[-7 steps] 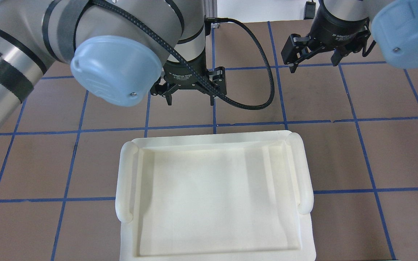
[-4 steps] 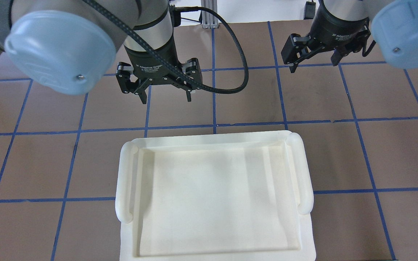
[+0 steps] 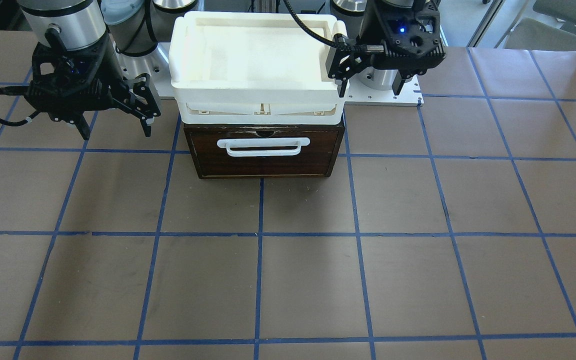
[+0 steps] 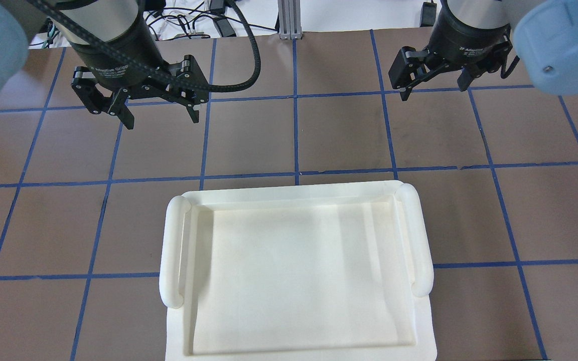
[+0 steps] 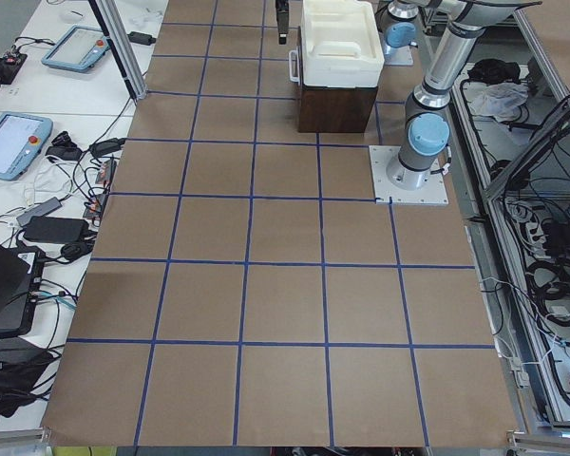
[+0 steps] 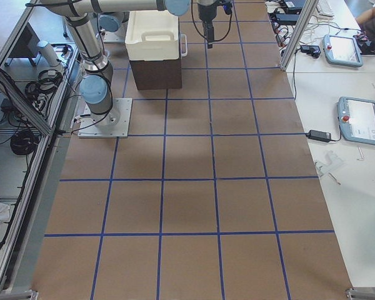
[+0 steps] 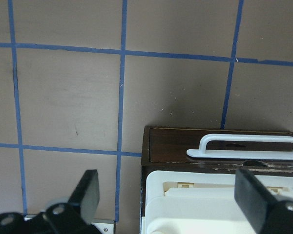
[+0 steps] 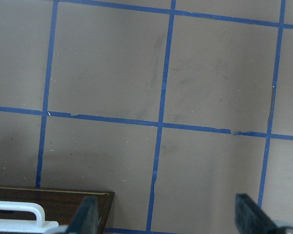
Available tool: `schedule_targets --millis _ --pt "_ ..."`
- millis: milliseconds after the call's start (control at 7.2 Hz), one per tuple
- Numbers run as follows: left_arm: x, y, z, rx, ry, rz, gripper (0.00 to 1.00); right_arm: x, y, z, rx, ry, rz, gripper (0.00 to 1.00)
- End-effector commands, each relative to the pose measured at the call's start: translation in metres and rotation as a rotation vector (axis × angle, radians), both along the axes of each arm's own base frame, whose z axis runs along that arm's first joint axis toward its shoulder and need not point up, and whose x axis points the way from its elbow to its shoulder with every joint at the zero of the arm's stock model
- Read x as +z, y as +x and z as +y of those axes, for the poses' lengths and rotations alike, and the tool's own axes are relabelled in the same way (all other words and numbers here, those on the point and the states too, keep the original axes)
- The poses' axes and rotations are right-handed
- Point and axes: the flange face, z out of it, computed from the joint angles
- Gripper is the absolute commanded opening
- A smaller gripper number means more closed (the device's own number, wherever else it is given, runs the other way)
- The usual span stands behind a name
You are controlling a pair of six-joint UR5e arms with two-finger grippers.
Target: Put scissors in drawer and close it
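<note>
The drawer (image 3: 263,159) is pushed fully in under the white tray, showing its dark brown front and white bar handle (image 3: 263,146). It also shows in the left wrist view (image 7: 176,146) and at the lower left corner of the right wrist view (image 8: 68,204). The scissors are not visible in any view. My left gripper (image 4: 161,119) is open and empty, hovering beside the drawer unit's end (image 3: 369,87). My right gripper (image 4: 434,89) is open and empty, hovering off the other end (image 3: 114,131).
A white plastic tray (image 4: 422,240) with rounded side handles sits on top of the drawer unit (image 3: 188,95). The brown tabletop with blue grid tape (image 3: 308,280) stretches in front. Tablets and cables lie on side benches (image 6: 359,119).
My left arm has swung from the middle of the overhead view to its left and nearer to the camera, its gripper still open. The right arm has not moved.
</note>
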Motion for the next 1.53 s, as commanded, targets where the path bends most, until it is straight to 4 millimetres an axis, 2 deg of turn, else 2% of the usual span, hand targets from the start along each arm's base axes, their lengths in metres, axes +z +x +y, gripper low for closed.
schedule_targets --millis 0,139,278,556,972,1389 --pt "0.008 0.020 -0.007 -0.044 -0.059 0.003 1.00 -0.001 0.000 0.000 -0.002 0.002 0.001 1.00" --pt "0.006 0.024 -0.017 -0.035 -0.095 0.003 1.00 -0.001 0.000 0.000 0.000 0.002 -0.001 1.00" --pt "0.004 0.023 -0.035 -0.010 -0.157 0.007 1.00 -0.001 0.000 0.000 -0.002 0.004 0.001 1.00" --pt "0.010 0.026 -0.036 -0.001 -0.171 0.007 1.00 -0.001 0.000 0.001 -0.005 0.008 0.001 1.00" --pt "-0.003 0.032 -0.037 0.000 -0.156 0.011 1.00 -0.001 0.000 0.000 -0.003 0.007 0.001 1.00" --pt "0.001 0.032 -0.036 0.003 -0.175 0.010 1.00 0.000 0.000 0.001 -0.003 0.004 0.001 1.00"
